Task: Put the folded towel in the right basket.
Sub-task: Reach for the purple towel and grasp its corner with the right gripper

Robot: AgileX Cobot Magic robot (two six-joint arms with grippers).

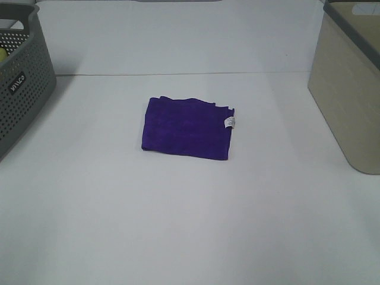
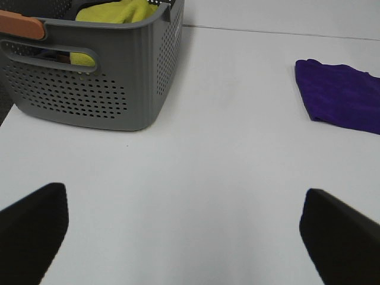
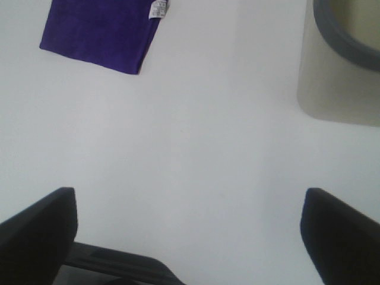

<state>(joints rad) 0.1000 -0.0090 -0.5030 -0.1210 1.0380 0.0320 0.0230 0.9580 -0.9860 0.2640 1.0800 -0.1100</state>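
Towel (image 1: 185, 127) with unreadable white tag (image 1: 230, 122); left fingers (image 2: 32, 231) and right fingers (image 3: 35, 234) wide apart, empty.

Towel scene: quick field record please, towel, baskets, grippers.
towel: purple, folded, flat on table, white tag at one edge
right basket: beige, apart from towel
left basket: grey, perforated, yellow cloth inside
left gripper: open, empty, above bare table
right gripper: open, empty, above bare table
task state: towel not yet grasped
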